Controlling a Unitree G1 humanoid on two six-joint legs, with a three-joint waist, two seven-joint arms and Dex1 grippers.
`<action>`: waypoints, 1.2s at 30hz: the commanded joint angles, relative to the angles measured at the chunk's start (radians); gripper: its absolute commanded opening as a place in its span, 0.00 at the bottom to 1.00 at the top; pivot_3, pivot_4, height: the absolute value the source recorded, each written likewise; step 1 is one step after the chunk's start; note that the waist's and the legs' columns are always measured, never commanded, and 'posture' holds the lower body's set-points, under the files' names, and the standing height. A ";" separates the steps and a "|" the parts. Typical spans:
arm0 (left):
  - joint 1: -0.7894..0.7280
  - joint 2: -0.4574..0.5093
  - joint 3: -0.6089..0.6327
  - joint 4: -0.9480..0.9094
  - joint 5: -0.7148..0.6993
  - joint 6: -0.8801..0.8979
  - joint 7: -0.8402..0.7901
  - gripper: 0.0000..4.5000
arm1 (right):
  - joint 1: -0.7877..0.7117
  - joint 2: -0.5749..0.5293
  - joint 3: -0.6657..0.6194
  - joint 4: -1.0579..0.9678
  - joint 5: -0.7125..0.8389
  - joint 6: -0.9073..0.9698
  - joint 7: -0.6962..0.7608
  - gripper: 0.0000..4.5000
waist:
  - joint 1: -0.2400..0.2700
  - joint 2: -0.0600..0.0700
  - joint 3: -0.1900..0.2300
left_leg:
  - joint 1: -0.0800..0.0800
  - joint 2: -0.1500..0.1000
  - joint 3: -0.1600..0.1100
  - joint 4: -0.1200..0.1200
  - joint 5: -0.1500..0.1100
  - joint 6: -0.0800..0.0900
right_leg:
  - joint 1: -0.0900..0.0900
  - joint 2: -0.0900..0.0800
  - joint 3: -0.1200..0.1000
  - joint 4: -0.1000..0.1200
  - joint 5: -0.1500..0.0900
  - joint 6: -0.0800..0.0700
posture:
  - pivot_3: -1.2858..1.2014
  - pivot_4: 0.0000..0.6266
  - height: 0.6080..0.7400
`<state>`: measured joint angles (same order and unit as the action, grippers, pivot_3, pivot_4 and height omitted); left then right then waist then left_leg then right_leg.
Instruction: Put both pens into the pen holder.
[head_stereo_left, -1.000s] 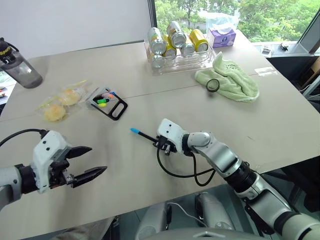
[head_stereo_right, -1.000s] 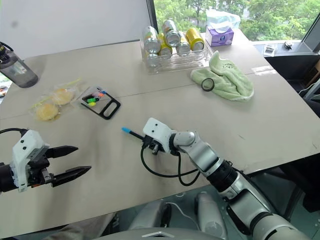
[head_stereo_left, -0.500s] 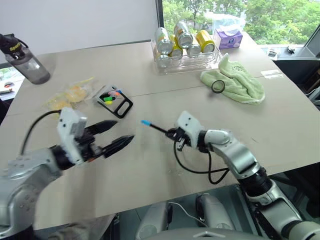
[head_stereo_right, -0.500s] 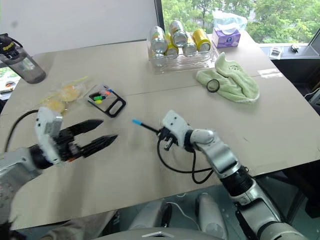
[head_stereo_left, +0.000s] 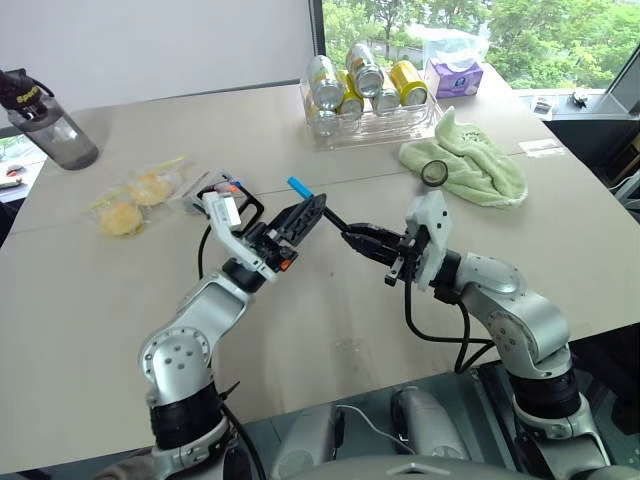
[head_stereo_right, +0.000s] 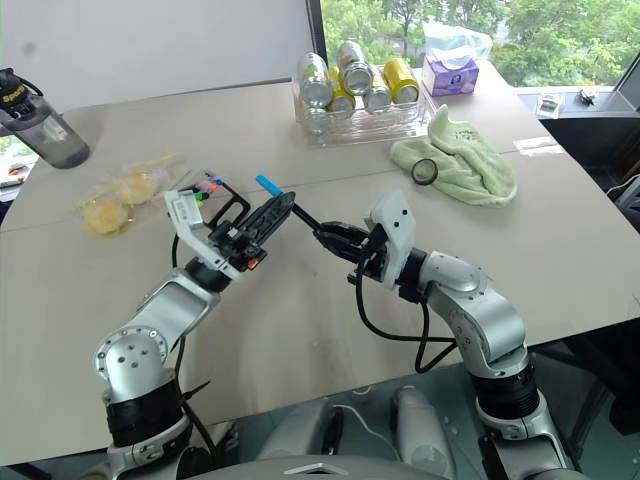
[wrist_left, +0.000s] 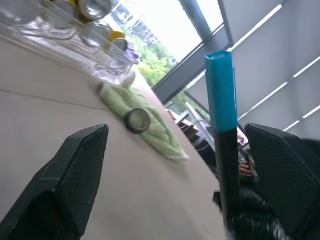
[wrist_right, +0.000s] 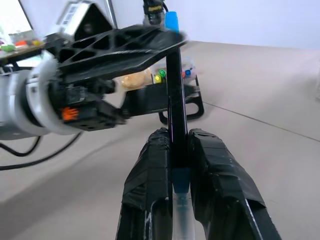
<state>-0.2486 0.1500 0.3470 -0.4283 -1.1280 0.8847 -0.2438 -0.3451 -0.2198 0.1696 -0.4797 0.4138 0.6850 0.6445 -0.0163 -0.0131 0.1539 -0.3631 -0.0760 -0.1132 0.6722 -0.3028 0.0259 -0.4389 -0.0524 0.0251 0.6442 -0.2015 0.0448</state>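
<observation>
One pen (head_stereo_left: 322, 208), slim and black with a light-blue cap, is held above the table, cap end pointing up and away. My right gripper (head_stereo_left: 352, 236) is shut on its lower part, seen close in the right wrist view, pen (wrist_right: 176, 100) between the fingers (wrist_right: 150, 170). My left gripper (head_stereo_left: 316, 206) is open, with the capped end of the pen (wrist_left: 222, 105) standing between its spread fingers (wrist_left: 75, 170), nearer one of them. The pen holder (head_stereo_left: 226, 189), dark with coloured ends inside, lies on the table behind the left wrist, partly hidden.
A clear tray of drink cans (head_stereo_left: 370, 125) stands at the back. A green cloth (head_stereo_left: 470, 165) with a black ring (head_stereo_left: 432, 172) lies to the right, a tissue box (head_stereo_left: 450, 75) behind it. A bag of yellow snacks (head_stereo_left: 130, 195) and a dark bottle (head_stereo_left: 45, 125) are at the left.
The left arm swung in from the near left, rose and rolled, so its open fingers now flank the pen. The right gripper lifted the pen off the table.
</observation>
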 joint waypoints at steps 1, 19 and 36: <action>-0.008 0.020 -0.025 -0.010 -0.053 -0.016 -0.027 1.00 | 0.001 -0.006 0.011 -0.047 0.022 -0.017 -0.008 0.00 | 0.000 0.000 0.000 | 0.000 0.000 0.000 0.000 0.000 0.000 | 0.000 0.000 0.000 0.000 0.000 0.000 | 0.52 0.24 0.99; -0.013 0.067 -0.088 -0.032 -0.055 -0.137 -0.048 0.00 | 0.030 -0.099 0.006 -0.020 0.037 -0.033 0.000 0.53 | 0.005 0.000 0.000 | 0.000 0.000 0.000 0.000 0.000 0.000 | 0.000 0.000 0.000 0.000 0.000 0.000 | 0.52 0.24 0.99; -0.146 0.518 -0.458 0.155 1.318 -0.803 0.000 0.00 | -0.079 -0.380 -0.344 0.133 0.301 -0.104 0.290 0.71 | 0.006 0.001 0.001 | -0.001 0.001 0.003 -0.004 0.000 0.000 | -0.001 0.000 0.002 -0.003 0.000 0.000 | 0.52 0.24 0.99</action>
<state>-0.3884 0.6294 -0.1080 -0.2769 0.0621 0.1315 -0.2861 -0.3961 -0.5788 -0.1296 -0.3416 0.6398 0.5689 0.8907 -0.0107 -0.0125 0.1550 -0.3640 -0.0754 -0.1109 0.6685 -0.3029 0.0264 -0.4396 -0.0527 0.0271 0.6409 -0.2015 0.0448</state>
